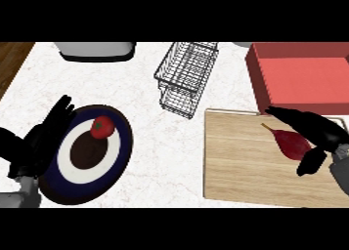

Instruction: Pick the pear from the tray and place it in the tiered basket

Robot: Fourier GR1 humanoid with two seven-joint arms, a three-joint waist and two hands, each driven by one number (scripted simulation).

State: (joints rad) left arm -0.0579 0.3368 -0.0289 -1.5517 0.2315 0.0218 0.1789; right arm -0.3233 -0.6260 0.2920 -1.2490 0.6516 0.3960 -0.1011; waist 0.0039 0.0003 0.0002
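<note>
Marble counter: white, veined, and carrying everything in play; a strip of brown wood shows along its far left edge.
Pear: dark red, lying on its side on the wooden tray, stem pointing up and to the left, and we have the right hand right on top of it!
Wooden tray: pale wood, at the right of the counter, its top edge just below the red bin.
Right hand: black, coming in from the right edge; fingers arch over the pear's upper side and the thumb drops down at its lower right, so the hand is cupped around the fruit. Whether the pear is lifted off the wood, I cannot tell.
Left hand: at the left edge, fingers up and relaxed, not holding anything, overlapping the plate's left rim.
Plate: dark blue rim, white ring, dark brown centre, sitting left of the tray.
Tomato: red with a green top, resting on the plate's upper part.
Tiered basket: dark wire, standing at top centre, well apart from the pear.
Red bin: open, top right.
Grey appliance: at the top edge, left of the basket, only partly in view.
</note>
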